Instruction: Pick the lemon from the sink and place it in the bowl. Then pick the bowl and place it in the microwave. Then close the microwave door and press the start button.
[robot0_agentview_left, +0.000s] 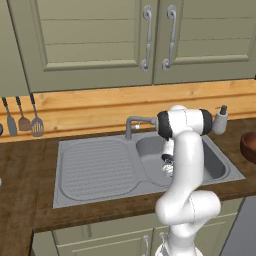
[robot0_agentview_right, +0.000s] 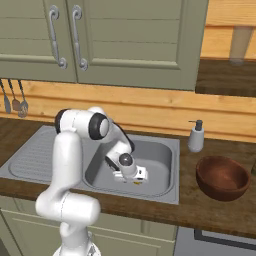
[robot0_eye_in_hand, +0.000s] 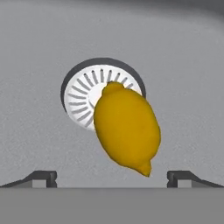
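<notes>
lemon (robot0_eye_in_hand: 127, 127) lying in the sink (robot0_eye_in_hand: 39, 65) basin, half over the drain (robot0_eye_in_hand: 83, 94), long axis running roughly 11 to 5 o'clock, pointy tip at 5, gripper (robot0_eye_in_hand: 112, 177) spread wide around it, nothing grabbed

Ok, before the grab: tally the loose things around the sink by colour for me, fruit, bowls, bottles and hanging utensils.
Yellow: 1, the oval yellow lemon on the grey steel sink floor
Reddish-brown: 1, the round wooden-looking bowl
Pale grey: 1, the dark-topped soap bottle
Dark-handled: 3, the hanging utensils
Total: 6
</notes>
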